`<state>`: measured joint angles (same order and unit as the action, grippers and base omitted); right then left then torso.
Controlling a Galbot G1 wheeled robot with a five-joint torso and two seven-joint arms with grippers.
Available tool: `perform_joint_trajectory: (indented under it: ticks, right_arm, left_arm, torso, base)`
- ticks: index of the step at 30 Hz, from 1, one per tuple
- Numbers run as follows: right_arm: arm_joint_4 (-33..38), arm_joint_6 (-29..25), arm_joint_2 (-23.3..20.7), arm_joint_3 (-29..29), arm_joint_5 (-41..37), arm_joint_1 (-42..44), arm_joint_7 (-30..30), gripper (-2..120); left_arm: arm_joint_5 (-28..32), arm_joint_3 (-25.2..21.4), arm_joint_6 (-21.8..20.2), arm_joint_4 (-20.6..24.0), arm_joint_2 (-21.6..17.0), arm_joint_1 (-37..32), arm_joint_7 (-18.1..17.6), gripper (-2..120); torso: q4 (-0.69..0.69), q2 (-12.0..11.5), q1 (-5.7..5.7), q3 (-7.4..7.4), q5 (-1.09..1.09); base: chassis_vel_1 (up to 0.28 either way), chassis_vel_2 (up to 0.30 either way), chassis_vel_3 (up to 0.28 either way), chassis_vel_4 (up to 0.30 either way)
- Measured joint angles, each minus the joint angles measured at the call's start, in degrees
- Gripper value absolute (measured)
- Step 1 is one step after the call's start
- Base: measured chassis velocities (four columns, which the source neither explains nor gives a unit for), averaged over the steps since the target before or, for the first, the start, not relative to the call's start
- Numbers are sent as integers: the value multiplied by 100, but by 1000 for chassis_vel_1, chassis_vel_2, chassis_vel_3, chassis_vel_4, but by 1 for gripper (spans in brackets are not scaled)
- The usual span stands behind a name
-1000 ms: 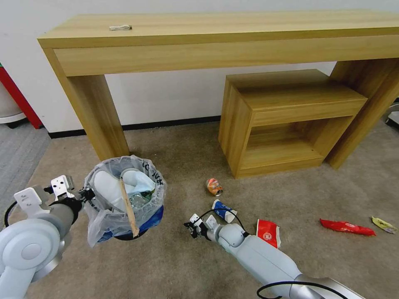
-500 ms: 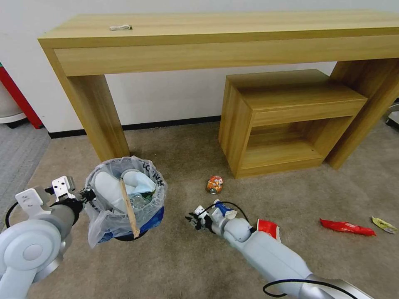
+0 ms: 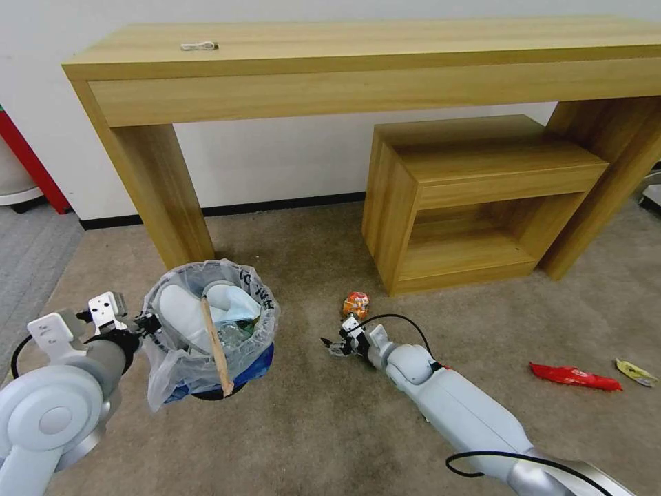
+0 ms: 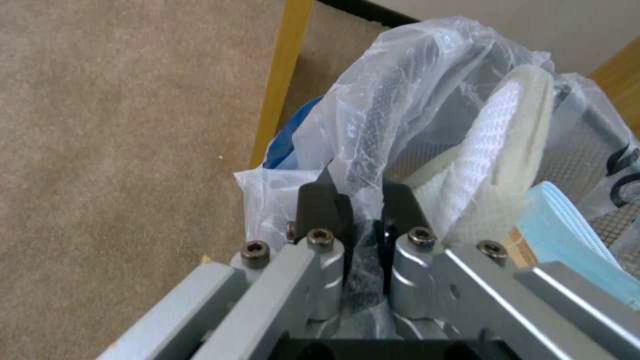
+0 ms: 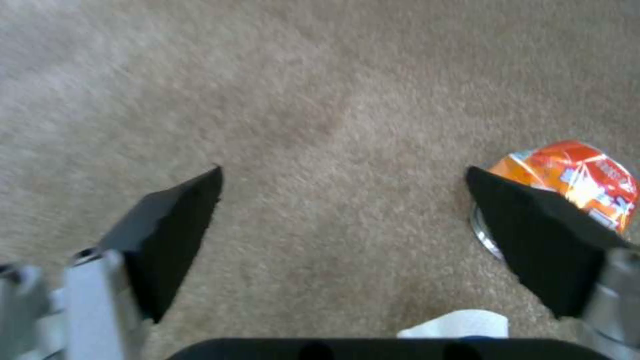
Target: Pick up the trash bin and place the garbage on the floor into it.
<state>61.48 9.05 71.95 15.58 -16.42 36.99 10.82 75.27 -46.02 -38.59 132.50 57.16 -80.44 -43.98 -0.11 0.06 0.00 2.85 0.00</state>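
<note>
**Bin held at left, right jaws wide over carpet by one can**

One trash bin (image 3: 210,331), dark, clear bag liner with black lettering, blue plastic low on its side, sits left of centre near the table's left leg. Inside: two white slippers (image 3: 180,313), one wooden stick (image 3: 215,348) leaning over the front rim, one blue mask (image 4: 567,235), crushed clear plastic underneath. Left gripper (image 4: 353,202) is at the bin's left rim, jaws nearly closed, pinching the bag and rim between them.

Right gripper (image 3: 342,342) low over the carpet to the right of the bin, jaws spread wide, nothing between them but carpet. One crushed orange can (image 5: 577,172) lies just beside one jaw, close behind the gripper in the head view. The edge of a blue-and-white paper cup shows under the wrist.

Further right on the floor: one red wrapper (image 3: 575,377), one yellow wrapper (image 3: 637,373). One long wooden table (image 3: 358,62), one small wooden shelf unit (image 3: 475,200) beneath it.
</note>
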Motion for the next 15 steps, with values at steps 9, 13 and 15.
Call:
perform_joint_trajectory:
  ticks: [9,13,15]
  right_arm:
    - [-108,-62,-52,-60,-212,43,-20,100]
    - [24,-38,-242,-160,-192,178,34,100]
    - [147,-20,-431,-258,-104,279,163,100]
  left_arm:
    - [13,-45,-1,7,12,-23,-2,3]
    - [-14,22,-2,-10,39,-5,-3,3]
    - [-30,51,-5,-24,46,5,-3,3]
  torso:
    - [0,0,0,0,0]
    - [0,0,0,0,0]
    - [-1,0,0,0,1]
  base:
    - [0,0,0,0]
    - [0,0,0,0]
    - [0,0,0,0]
